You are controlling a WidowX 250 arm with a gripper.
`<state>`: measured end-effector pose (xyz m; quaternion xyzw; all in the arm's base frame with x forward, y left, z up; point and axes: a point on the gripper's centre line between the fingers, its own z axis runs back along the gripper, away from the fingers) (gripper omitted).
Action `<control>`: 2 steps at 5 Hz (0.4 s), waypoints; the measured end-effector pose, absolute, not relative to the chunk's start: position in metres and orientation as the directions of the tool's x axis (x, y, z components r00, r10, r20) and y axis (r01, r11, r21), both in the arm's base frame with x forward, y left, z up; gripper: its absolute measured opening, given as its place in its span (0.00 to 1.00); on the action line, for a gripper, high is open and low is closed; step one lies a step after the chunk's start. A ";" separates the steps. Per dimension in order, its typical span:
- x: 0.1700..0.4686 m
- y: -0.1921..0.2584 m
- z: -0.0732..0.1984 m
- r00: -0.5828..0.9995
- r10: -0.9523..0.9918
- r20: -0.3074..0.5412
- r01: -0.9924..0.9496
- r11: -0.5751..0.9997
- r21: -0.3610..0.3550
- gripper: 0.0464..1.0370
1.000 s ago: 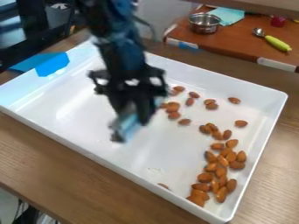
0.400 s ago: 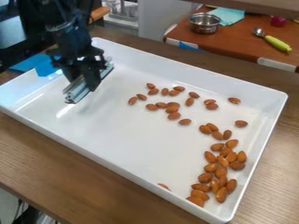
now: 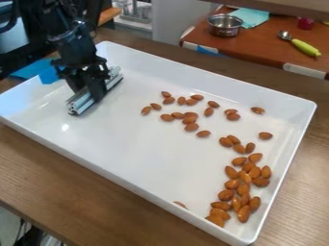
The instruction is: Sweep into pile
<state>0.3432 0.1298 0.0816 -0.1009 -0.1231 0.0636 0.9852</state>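
Clearly, the gripper is closed around a grooved metal bar at the left part of the white tray, its two fingers pinching the bar near the middle so that an end sticks out on either side. The bar lies slantwise to the view, its nearer end towards the lower left; whether it touches the tray floor, I cannot tell. The almonds are well apart from it. Most crowd into an uneven heap along the right wall, many touching, the thickest part near the tray's lower right corner. A looser scatter lies across the middle and upper right, some in small clumps, and one almond sits by the near wall, partly hidden by it. The tray rests on a wooden table. Behind, on a reddish-brown table, stand a metal pot beside a pale teal cloth, and a spoon with a yellow-green handle.
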 end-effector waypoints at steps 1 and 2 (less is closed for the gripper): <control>0.350 0.111 0.081 0.966 0.130 0.222 -0.081 0.973 -0.217 0.34; 0.358 0.083 0.078 0.971 0.102 0.218 -0.058 0.979 -0.197 0.34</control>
